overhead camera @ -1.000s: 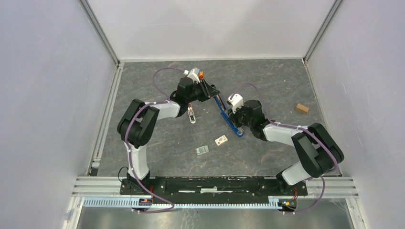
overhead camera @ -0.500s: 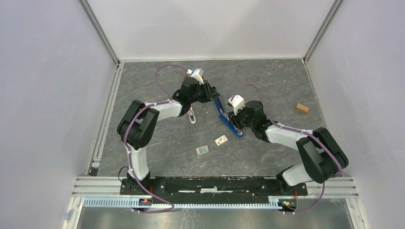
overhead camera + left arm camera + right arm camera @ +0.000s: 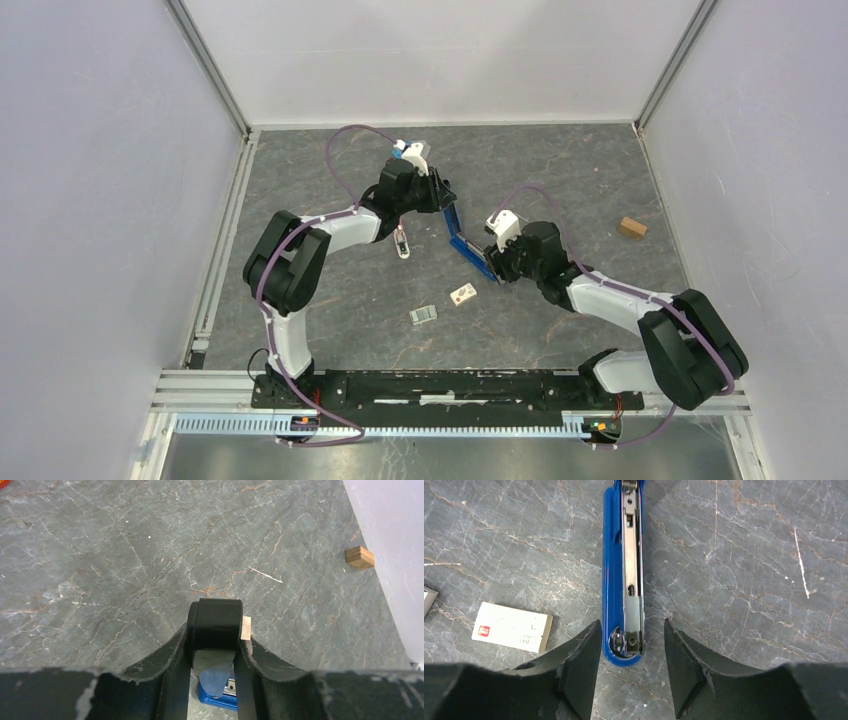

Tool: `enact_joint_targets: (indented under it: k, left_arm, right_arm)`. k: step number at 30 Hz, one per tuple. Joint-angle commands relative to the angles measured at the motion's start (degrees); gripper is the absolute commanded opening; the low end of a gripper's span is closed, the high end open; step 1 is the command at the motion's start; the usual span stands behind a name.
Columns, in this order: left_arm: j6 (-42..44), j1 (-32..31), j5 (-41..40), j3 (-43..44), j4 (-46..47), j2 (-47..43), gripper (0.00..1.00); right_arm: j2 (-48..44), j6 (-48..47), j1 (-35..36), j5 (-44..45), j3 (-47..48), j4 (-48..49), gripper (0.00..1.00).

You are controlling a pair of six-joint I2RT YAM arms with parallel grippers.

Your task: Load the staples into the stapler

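Observation:
The blue stapler (image 3: 463, 238) lies opened out on the grey floor, its silver rail (image 3: 631, 570) facing up. My left gripper (image 3: 445, 197) is shut on the stapler's black top arm (image 3: 215, 622) at the far end, with the blue base (image 3: 217, 697) visible below the fingers. At the stapler's near end my right gripper (image 3: 631, 630) stands open, a finger on each side and a clear gap on the right. A small white staple box (image 3: 511, 626) with a red label lies to the left of the right gripper (image 3: 497, 265).
A silvery pack (image 3: 423, 315) lies beside the staple box (image 3: 463, 294). A small slim object (image 3: 401, 240) rests under the left forearm. A wooden block (image 3: 631, 227) sits near the right wall, also seen in the left wrist view as the block (image 3: 359, 557).
My right gripper has opened, let go of the stapler's near end and drawn back. The left gripper, still gripping, has shifted slightly, and the stapler swung with it.

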Motion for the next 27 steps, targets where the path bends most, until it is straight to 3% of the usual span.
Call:
enact_joint_targets:
  k: [1, 6, 15, 27]
  left_arm:
    - [5.5, 0.0, -0.4, 0.8, 4.7, -4.0, 0.02]
    - [7.3, 0.0, 0.9, -1.9, 10.3, -4.4, 0.02]
    - [9.4, -0.5, 4.1, -5.0, 17.9, -4.8, 0.02]
    - [9.9, -0.9, 4.3, -5.8, 19.1, -4.8, 0.02]
  right_arm:
    - [-1.0, 0.0, 0.0, 0.4, -0.5, 0.4, 0.55]
    - [-2.6, 0.7, 0.0, 0.6, -2.6, 1.7, 0.55]
    - [-2.0, 0.6, -0.1, 2.5, -3.1, 4.7, 0.44]
    - [2.9, 2.0, -0.2, 0.1, -2.5, 7.5, 0.48]
